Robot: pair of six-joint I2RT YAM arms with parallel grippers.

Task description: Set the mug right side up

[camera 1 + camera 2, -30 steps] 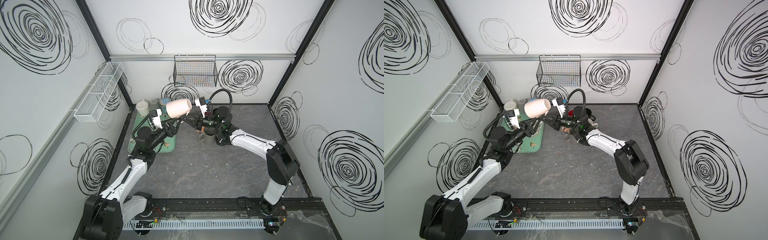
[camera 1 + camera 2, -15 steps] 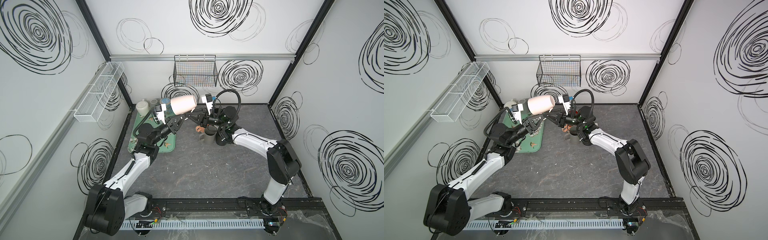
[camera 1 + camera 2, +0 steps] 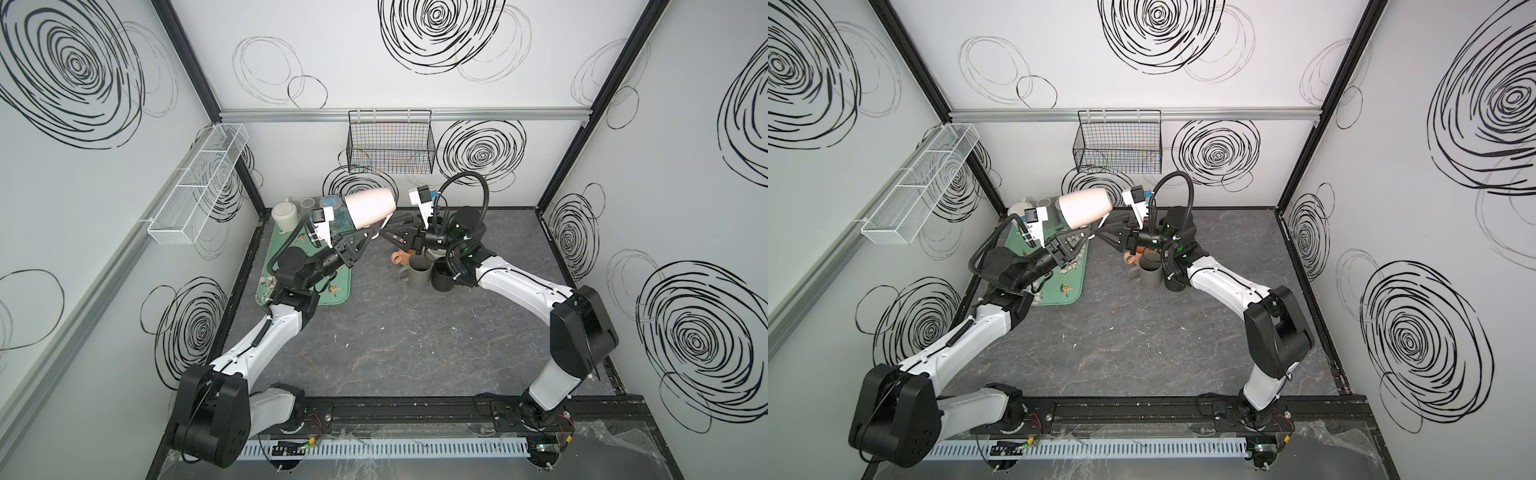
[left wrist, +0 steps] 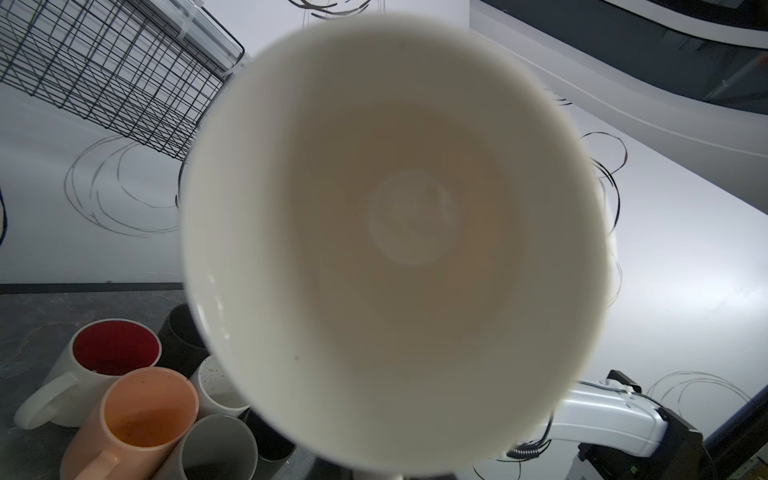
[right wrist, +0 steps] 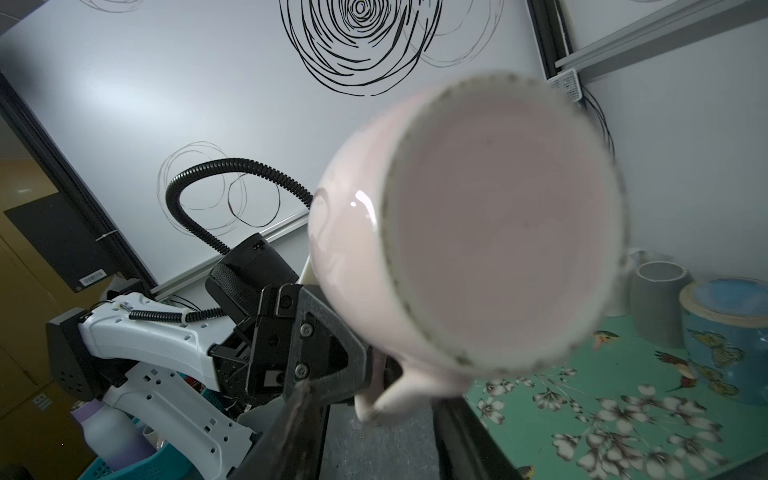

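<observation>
- Mug (image 3: 370, 208) is aloft over the far side of the table (image 3: 395, 332), lying on its side: mouth to 9 o'clock, base to 3, handle (image 5: 374, 399) underneath.
- Left end effector (image 3: 372, 235), at its 6 o'clock, is clenched on the handle and looks best placed to roll it upright.
- Right end effector (image 3: 385, 237) is released, jaws apart just beside the handle, a likely obstruction.
- Spare mugs (image 3: 419, 266) stand below at 4 o'clock, the tray (image 3: 338, 291) at 7.

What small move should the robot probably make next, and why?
Probably draw the right gripper back: its jaws stand open by the handle that the left gripper clamps, and the pink mug lies sideways in mid-air.
</observation>
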